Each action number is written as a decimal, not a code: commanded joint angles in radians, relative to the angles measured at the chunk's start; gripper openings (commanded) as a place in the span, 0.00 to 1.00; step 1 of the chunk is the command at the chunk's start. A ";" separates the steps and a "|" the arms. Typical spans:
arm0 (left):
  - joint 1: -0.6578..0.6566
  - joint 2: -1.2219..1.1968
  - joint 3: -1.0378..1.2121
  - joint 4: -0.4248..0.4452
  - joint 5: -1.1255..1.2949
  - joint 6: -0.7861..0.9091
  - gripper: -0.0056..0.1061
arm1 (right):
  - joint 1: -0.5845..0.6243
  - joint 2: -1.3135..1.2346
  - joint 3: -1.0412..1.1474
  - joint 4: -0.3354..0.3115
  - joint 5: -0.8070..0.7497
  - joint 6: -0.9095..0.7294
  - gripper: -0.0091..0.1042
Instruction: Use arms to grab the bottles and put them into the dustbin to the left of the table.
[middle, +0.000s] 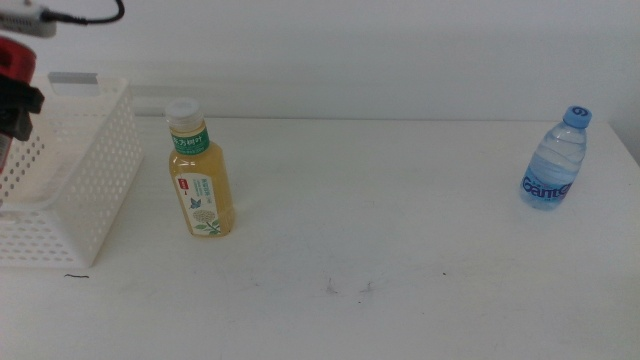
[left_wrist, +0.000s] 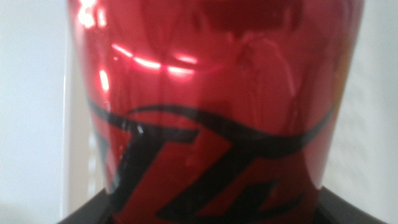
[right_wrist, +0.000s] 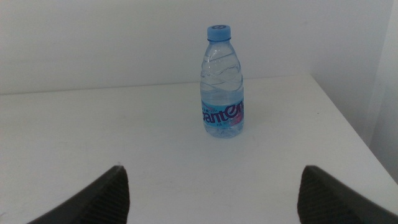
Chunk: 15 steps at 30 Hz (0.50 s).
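My left gripper (middle: 17, 103) hangs at the far left, above the white perforated dustbin (middle: 85, 185), shut on the slim red can (middle: 14, 58). The red can (left_wrist: 211, 112) fills the left wrist view, with dark jaws at its lower corners. A yellow tea bottle (middle: 201, 175) with a white cap stands upright just right of the dustbin. The small blue-capped water bottle (middle: 556, 160) stands upright at the far right of the table (middle: 400, 220). My right gripper (right_wrist: 212, 183) is open, facing the water bottle (right_wrist: 222, 81) from a distance; the middle view does not show it.
The table's right edge runs close beside the water bottle (right_wrist: 348, 124). A pale wall rises behind the table. A few small dark scuffs (middle: 345, 288) mark the tabletop near the front.
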 joint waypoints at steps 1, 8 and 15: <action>0.018 0.046 -0.019 -0.029 -0.115 0.027 0.03 | -0.009 -0.005 0.003 -0.010 -0.011 -0.003 0.86; 0.036 0.175 -0.019 -0.056 -0.230 0.028 0.10 | -0.009 -0.005 0.003 -0.010 -0.011 -0.003 0.86; 0.047 0.260 -0.019 -0.059 -0.240 0.019 0.56 | -0.009 -0.005 0.003 -0.010 -0.011 -0.003 0.86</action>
